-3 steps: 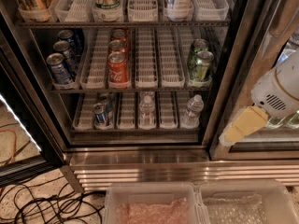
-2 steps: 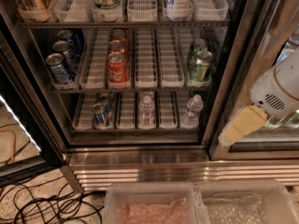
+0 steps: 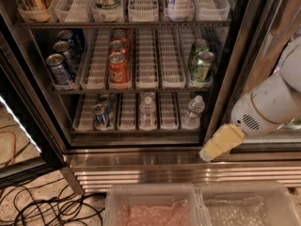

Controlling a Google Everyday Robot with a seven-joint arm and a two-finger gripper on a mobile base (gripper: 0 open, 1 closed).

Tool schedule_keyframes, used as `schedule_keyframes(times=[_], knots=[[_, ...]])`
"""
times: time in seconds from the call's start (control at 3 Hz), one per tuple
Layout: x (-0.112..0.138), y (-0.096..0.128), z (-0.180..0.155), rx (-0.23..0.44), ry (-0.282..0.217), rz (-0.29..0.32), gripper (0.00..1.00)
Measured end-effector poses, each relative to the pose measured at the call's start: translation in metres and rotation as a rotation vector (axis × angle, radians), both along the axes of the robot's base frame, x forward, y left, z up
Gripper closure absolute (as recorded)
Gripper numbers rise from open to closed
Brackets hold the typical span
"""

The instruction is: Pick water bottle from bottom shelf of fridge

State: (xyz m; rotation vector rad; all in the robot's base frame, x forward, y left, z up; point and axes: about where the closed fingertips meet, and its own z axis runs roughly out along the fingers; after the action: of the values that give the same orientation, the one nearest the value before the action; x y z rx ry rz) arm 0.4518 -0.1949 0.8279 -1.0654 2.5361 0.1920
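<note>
The fridge (image 3: 225, 86) stands open in the camera view, with a black frame and a ribbed steel base. Its bottom shelf (image 3: 127, 120) carries white slotted lane trays. Two small clear water bottles with white caps stand upright on it: one in the middle lane (image 3: 147, 111), one in the right lane (image 3: 193, 113). I cannot tell them apart. Blue cans (image 3: 100, 115) stand in a left lane. My gripper (image 3: 210, 153), pale yellow on a white arm, hangs outside the fridge at lower right, below and to the right of the right bottle, touching nothing.
The middle shelf holds blue cans (image 3: 59, 70), orange cans (image 3: 118, 68) and green cans (image 3: 202, 65). The open glass door (image 3: 21, 140) juts out at left. Two clear plastic bins (image 3: 153, 202) sit in front below. Black cables (image 3: 44, 206) lie on the floor at left.
</note>
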Motion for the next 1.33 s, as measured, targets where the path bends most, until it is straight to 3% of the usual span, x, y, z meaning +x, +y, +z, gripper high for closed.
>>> schedule_keyframes(times=[0.67, 1.0, 1.33], knots=[[0.007, 0.028, -0.077, 0.088, 0.121, -0.143, 0.0], [0.007, 0.028, -0.077, 0.088, 0.121, -0.144, 0.0], [0.016, 0.034, -0.093, 0.126, 0.101, -0.21, 0.0]])
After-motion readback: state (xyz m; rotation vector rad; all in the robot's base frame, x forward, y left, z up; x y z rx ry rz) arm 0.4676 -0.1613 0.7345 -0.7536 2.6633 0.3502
